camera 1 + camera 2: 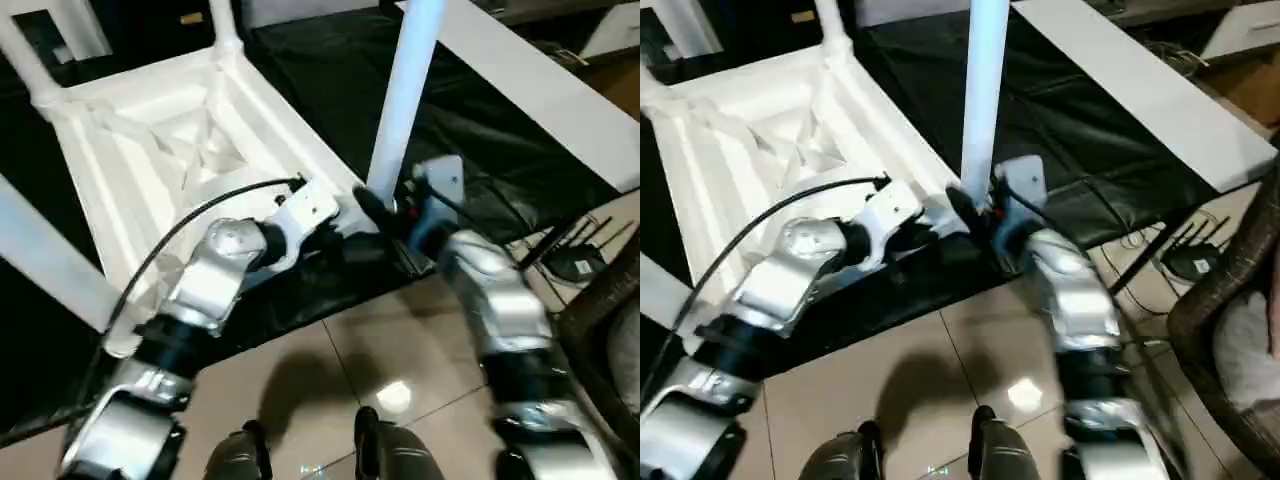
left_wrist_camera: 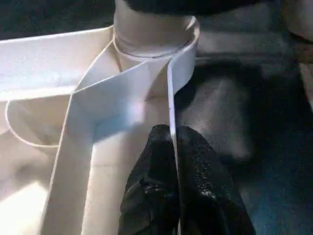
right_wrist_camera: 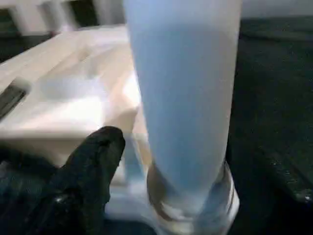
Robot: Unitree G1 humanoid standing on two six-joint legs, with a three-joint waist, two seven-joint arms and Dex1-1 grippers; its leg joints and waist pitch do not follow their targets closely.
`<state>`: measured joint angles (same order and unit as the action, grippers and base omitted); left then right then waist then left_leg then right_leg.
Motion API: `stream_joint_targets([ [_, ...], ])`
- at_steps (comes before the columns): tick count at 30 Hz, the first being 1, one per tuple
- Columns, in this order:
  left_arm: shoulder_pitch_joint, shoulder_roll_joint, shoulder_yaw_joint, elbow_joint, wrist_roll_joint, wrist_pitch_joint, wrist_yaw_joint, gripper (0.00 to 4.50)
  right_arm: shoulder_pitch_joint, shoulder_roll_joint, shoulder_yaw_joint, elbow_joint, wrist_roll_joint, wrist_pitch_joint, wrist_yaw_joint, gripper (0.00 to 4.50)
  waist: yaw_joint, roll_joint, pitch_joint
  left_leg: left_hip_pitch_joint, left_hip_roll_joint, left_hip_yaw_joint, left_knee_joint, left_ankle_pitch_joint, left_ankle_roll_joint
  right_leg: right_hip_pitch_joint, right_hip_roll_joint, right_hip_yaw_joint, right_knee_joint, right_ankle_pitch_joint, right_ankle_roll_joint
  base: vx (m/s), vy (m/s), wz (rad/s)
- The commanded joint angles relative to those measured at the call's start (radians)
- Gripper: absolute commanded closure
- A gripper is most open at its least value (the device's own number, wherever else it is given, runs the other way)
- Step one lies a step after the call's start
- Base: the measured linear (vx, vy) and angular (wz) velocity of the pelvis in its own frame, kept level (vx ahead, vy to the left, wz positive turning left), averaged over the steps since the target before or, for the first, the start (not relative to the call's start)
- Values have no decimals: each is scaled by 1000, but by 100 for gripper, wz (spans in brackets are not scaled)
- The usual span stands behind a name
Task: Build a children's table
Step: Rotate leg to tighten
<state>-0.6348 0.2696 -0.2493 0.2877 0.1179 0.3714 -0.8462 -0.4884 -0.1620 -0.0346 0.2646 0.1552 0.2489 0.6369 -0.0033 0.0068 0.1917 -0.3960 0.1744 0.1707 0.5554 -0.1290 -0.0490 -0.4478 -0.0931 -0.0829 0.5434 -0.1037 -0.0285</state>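
The children's table (image 1: pixel 170 140) lies upside down on the black-covered work table, its ribbed underside facing up. A white leg (image 1: pixel 405 90) stands upright in the near right corner socket (image 2: pixel 154 34). My left gripper (image 2: pixel 173 142) is shut on the thin rim wall of the table just beside that socket. At the base of the upright leg (image 3: pixel 186 122) is my right gripper (image 1: pixel 385 212). One black finger (image 3: pixel 93 161) stands off the leg with a gap between them, so the jaws look open around it.
More legs rise at the far corner (image 1: pixel 222 25), the far left (image 1: pixel 30 60) and the near left (image 1: pixel 50 270). A long white board (image 1: pixel 540 90) lies at the back right. Tiled floor (image 1: pixel 380 350) is below the table edge, with a wicker chair (image 1: pixel 1240 290) at right.
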Motion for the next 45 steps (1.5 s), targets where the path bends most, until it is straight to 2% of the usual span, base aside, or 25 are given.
stream_joint_targets([
  [1,10,9,-5,-2,-23,-41,-35,450,8,-22,21,-9,15,-12,80,62,10,-5,-101,14,31,-6,-54,-304,96,75,-50,41,-61,-422,-164,0,0,0],
  [2,12,40,-8,15,-50,-97,-114,450,4,-100,33,15,5,-59,183,62,11,-4,-101,13,32,-6,-53,-296,97,75,-51,41,-61,-422,-163,0,0,0],
  [3,12,57,-14,26,-62,-149,-157,450,0,-132,34,25,9,-74,235,62,16,-5,-101,15,30,-5,-51,-299,97,74,-48,38,-64,-435,-158,0,0,0],
  [4,13,66,-18,32,-68,-180,-181,450,-3,-148,34,29,13,-81,263,62,20,-4,-102,19,33,-3,-50,-297,99,72,-49,40,-63,-428,-163,0,0,0],
  [6,12,80,-25,37,-72,-187,-210,450,-7,-170,33,30,29,-84,315,62,21,-4,-102,18,33,-4,-49,-294,104,73,-46,37,-60,-413,-174,0,0,0],
  [8,5,123,-57,66,-80,-254,-320,450,-23,-233,49,45,76,-102,472,62,23,-5,-104,17,37,-5,-49,-288,108,74,-48,36,-56,-403,-182,0,0,0],
  [10,1,135,-66,76,-82,-281,-353,450,-31,-249,55,54,87,-109,515,62,31,-4,-104,19,41,-4,-48,-278,116,73,-46,37,-51,-379,-199,0,0,0],
  [11,-3,149,-76,86,-90,-308,-392,450,-40,-266,65,66,92,-117,559,62,40,-1,-106,25,44,-3,-47,-275,114,69,-46,38,-48,-366,-208,0,0,0],
  [14,-19,174,-96,108,-98,-346,-465,450,-66,-295,87,100,105,-135,660,62,50,-2,-107,24,47,-2,-46,-268,112,71,-46,38,-40,-340,-228,0,0,0],
  [15,-21,177,-99,110,-98,-351,-474,450,-70,-298,90,104,107,-136,672,62,53,-2,-107,24,46,-1,-45,-273,113,70,-46,38,-42,-347,-228,0,0,0],
  [16,-31,189,-113,125,-98,-374,-516,450,-88,-309,106,130,110,-146,729,77,55,-7,-108,23,46,-1,-44,-274,110,71,-47,38,-41,-355,-226,0,0,0],
  [17,-36,193,-120,134,-96,-390,-536,450,-99,-312,112,144,111,-145,759,97,59,-5,-107,23,47,-2,-45,-276,108,71,-49,39,-40,-362,-227,0,0,0],
  [19,-45,198,-128,149,-92,-412,-560,450,-114,-318,124,164,117,-135,805,97,62,-5,-107,23,47,-3,-44,-280,104,72,-50,38,-40,-372,-225,0,0,0],
  [25,-74,201,-140,200,-90,-464,-599,450,-154,-318,167,224,100,-168,880,149,62,-11,-105,21,48,-4,-45,-287,92,70,-52,38,-41,-410,-215,0,0,0],
  [27,-84,198,-142,219,-85,-480,-598,450,-165,-309,179,241,94,-178,893,163,62,-10,-105,20,47,-5,-44,-292,90,70,-52,37,-41,-421,-212,0,0,0],
  [28,-86,197,-142,223,-83,-483,-597,450,-166,-307,182,243,94,-179,897,184,63,-10,-105,22,49,-4,-44,-296,87,69,-53,38,-42,-425,-210,0,0,0],
  [31,-92,196,-141,235,-78,-492,-595,450,-170,-305,191,248,94,-179,913,200,63,-10,-104,23,50,-4,-45,-295,86,67,-52,38,-43,-427,-211,0,0,0],
  [34,-97,197,-138,258,-73,-505,-593,450,-176,-303,200,256,100,-171,936,239,63,-12,-106,20,48,-3,-43,-281,89,71,-52,38,-41,-415,-211,0,0,0],
  [39,-105,199,-137,280,-71,-516,-593,450,-183,-303,207,269,108,-159,951,251,64,-13,-105,21,48,-2,-43,-279,93,70,-51,37,-40,-411,-214,0,0,0],
  [45,-104,202,-115,281,-70,-461,-546,450,-160,-277,184,197,155,-50,888,256,65,-13,-103,21,49,-3,-45,-287,83,70,-51,36,-42,-437,-204,0,0,0],
])
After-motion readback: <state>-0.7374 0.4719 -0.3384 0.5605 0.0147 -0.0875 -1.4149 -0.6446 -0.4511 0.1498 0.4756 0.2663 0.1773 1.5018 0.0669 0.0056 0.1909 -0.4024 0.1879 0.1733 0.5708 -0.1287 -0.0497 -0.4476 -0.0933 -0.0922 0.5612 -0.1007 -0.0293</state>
